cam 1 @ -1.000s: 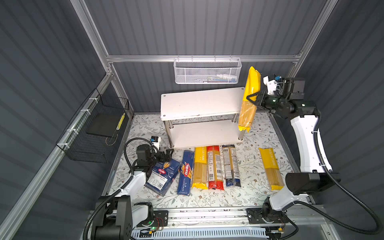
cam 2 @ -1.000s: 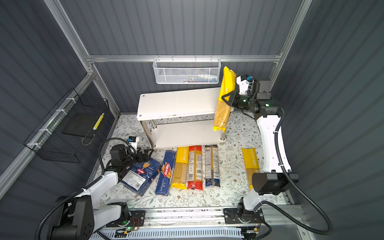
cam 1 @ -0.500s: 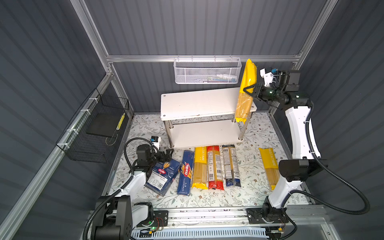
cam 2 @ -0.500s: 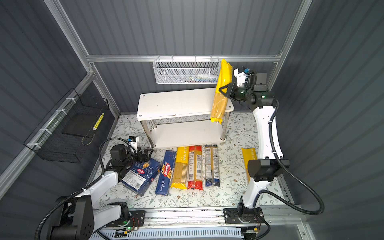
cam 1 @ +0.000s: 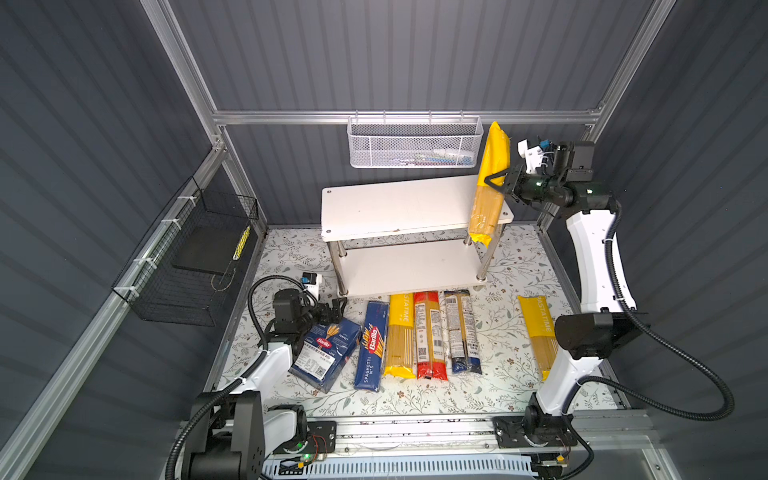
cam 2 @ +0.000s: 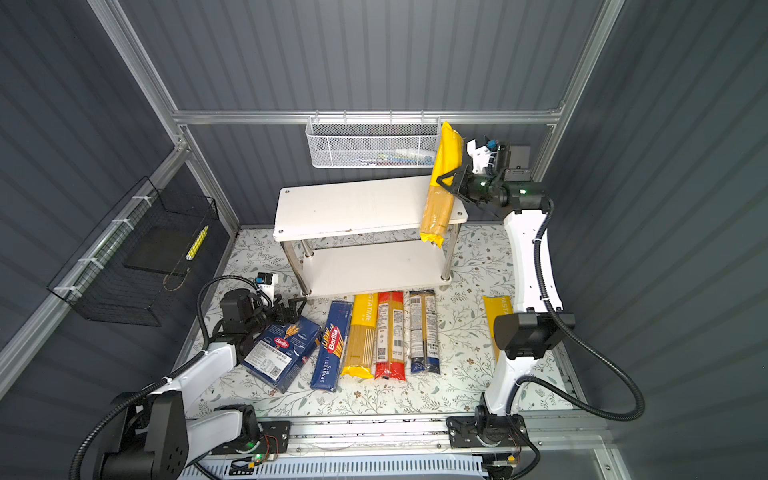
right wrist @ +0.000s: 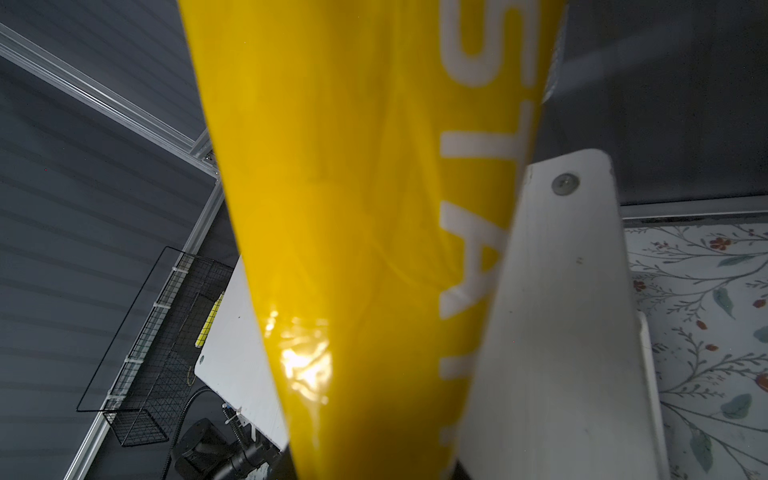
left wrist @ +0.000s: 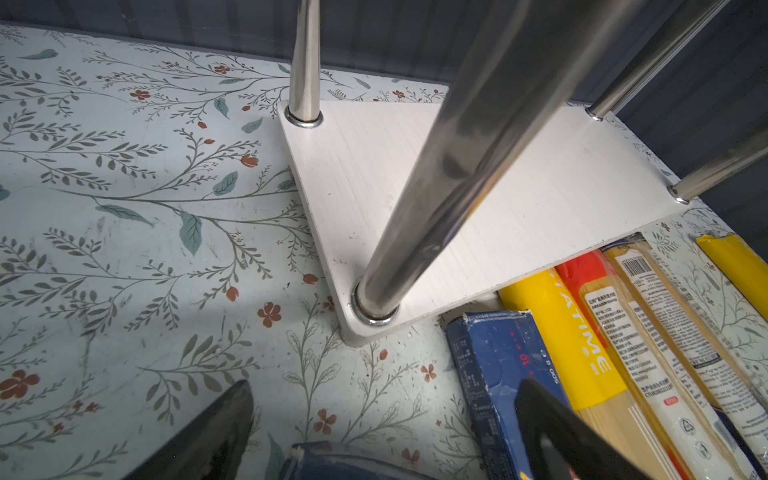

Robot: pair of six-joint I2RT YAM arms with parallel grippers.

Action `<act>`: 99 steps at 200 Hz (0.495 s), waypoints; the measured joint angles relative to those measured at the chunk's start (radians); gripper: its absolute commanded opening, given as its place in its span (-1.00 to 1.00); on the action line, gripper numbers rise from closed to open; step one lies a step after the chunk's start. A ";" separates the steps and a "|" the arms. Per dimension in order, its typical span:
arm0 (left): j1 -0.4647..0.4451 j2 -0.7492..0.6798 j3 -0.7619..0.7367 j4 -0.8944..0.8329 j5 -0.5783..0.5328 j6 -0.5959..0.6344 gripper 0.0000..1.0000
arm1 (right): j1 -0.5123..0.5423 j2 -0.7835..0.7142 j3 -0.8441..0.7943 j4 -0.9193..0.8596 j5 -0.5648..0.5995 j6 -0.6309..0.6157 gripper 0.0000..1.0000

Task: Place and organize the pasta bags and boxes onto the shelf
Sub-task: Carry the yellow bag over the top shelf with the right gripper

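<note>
We are finding both white boards of the two-tier chrome-post shelf (cam 1: 386, 208) lying bare, leaving open room along each. The right gripper (cam 1: 496, 183) is clenching a long yellow PASTATIME spaghetti bag (cam 1: 484, 212) about its middle. The bag is hanging nearly upright over the right end of the top board, its lower end crossing the front edge by the front right post, and we cannot tell whether it is touching the board. In both top views its upper end is overlapping the right end of the white mesh basket (cam 1: 415, 143) (cam 2: 374, 145) hanging on the back wall. Tight against the lower board's front edge, on the floral bench (cam 1: 498, 374), a long narrow dark blue spaghetti box (cam 1: 372, 347), a second yellow bag (cam 1: 401, 336), a red-ended bag (cam 1: 428, 336) and a dark-blue-ended bag (cam 1: 461, 332) are lying in a row. A third yellow bag (cam 1: 536, 328) is lying apart to the right, partly behind the right arm's elbow. The right arm is reaching high, forearm rising steeply, wrist turned sideways toward the shelf. The left gripper (cam 1: 336, 305), jaws spread, is sitting low at the far end of the wide dark blue Barilla cardboard box (cam 1: 326, 351), near the front left post.
</note>
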 measured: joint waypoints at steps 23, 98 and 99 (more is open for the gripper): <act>0.000 0.000 0.000 0.000 0.000 0.000 0.99 | -0.002 0.000 -0.005 0.002 0.005 0.004 -0.54; 0.000 0.000 0.000 0.000 -0.003 0.000 0.99 | -0.012 0.001 -0.089 0.032 0.070 0.000 -0.05; 0.000 0.000 0.000 0.000 -0.003 0.000 0.98 | -0.012 0.001 -0.089 0.033 0.071 -0.001 -0.04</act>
